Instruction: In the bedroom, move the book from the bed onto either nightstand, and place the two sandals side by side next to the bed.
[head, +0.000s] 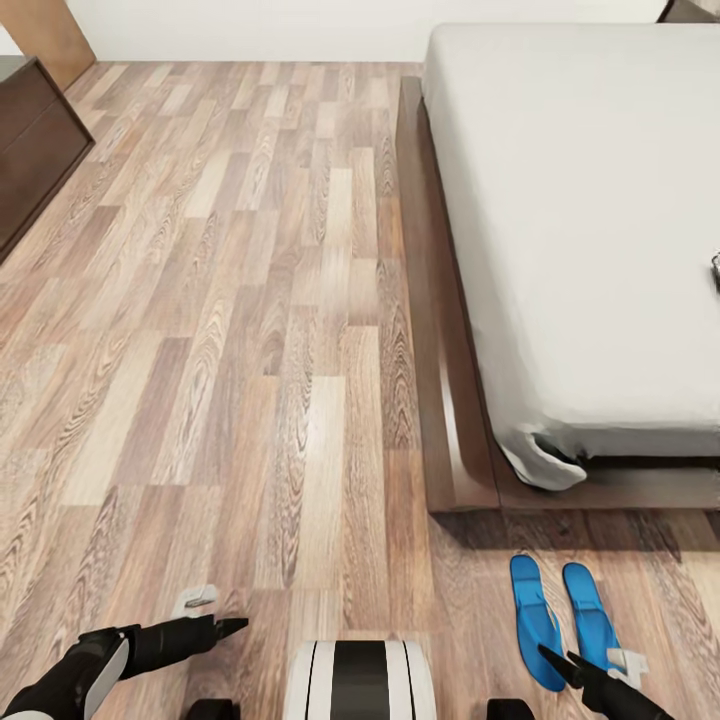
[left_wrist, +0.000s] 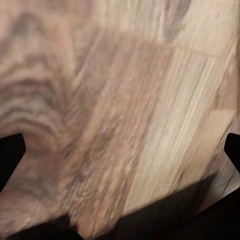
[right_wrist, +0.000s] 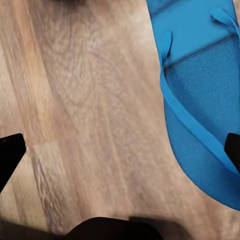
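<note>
At the far left of your head view, a low dark dresser (head: 30, 150) stands against the wall, well apart from everything else. Below it, near the bottom edge, your left hand (head: 228, 627) hangs over the wood-plank floor (head: 250, 350); the left wrist view shows dark fingertips (left_wrist: 11, 155) at both edges with bare floor between, so it is open wide. It holds nothing.

Moving right, the bed (head: 590, 220) fills the upper right, its pale mattress on a dark wooden frame, with a loose fold of sheet at the near corner. A small dark object (head: 716, 272) sits on the mattress at the right edge, too cropped to identify.

Just past the foot of the bed, the two blue sandals (head: 562, 618) lie side by side on the floor, parallel and close together. Your right hand (head: 556, 662) hovers over them, spread wide and empty; in the right wrist view, one sandal lies beside a fingertip (right_wrist: 233, 152).
</note>
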